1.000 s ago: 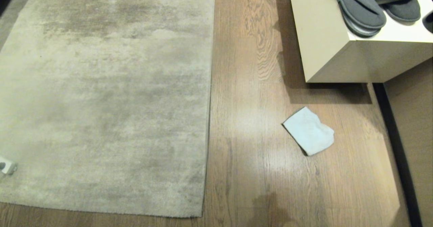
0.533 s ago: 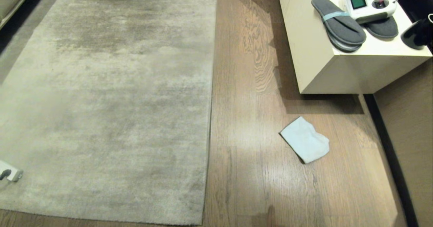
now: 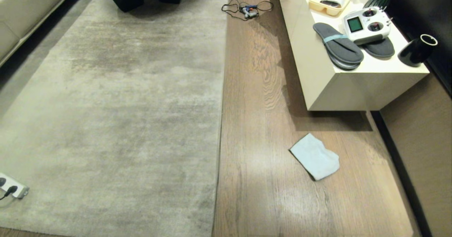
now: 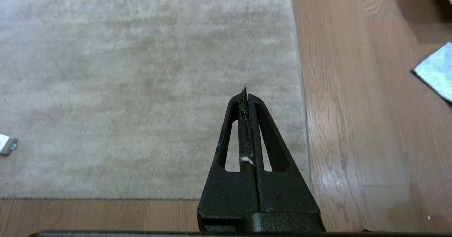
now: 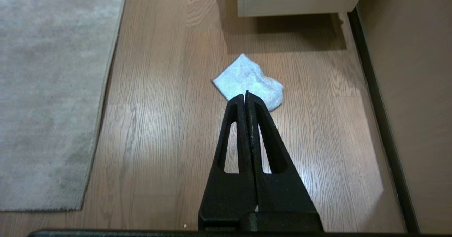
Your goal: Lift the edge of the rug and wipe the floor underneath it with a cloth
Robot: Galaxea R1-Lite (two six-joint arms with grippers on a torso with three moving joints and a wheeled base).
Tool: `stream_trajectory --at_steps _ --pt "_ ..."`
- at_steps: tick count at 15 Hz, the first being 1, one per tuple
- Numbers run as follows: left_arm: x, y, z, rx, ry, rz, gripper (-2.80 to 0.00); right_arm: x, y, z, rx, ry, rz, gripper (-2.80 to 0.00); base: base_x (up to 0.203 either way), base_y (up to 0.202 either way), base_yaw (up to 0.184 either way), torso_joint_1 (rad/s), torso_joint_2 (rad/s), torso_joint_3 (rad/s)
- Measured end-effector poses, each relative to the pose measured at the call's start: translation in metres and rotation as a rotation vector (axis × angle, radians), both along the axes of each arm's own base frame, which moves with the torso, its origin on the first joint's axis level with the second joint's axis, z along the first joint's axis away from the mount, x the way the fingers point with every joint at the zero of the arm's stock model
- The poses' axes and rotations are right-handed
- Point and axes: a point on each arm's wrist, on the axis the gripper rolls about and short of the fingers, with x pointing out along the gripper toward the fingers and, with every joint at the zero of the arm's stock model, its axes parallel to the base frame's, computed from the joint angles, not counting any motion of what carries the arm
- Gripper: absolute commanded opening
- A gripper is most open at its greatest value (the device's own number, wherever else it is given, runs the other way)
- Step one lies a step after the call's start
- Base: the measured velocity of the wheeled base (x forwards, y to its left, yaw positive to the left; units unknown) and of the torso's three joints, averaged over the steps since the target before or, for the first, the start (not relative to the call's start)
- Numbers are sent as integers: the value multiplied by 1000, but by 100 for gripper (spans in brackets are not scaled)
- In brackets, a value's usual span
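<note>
We see the cloth (image 3: 314, 156) lying flat on the floor (image 3: 261, 194), well apart from the rug edge (image 3: 217, 159), toward the white cabinet (image 3: 339, 88). Left end effector (image 4: 246, 92) hangs over the rug, right end effector (image 5: 246, 95) above the cloth; both pressed together, empty. Risk: closed fingers would merely shove the cloth; a flush hem may slip free.
</note>
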Motion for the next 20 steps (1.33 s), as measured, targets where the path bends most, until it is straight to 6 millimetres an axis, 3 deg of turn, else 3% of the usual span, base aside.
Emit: stream_trajectory --at_steps 20 --pt "0 0 0 -21 0 4 -280 0 0 0 0 0 0 -280 0 0 0 2 1 202"
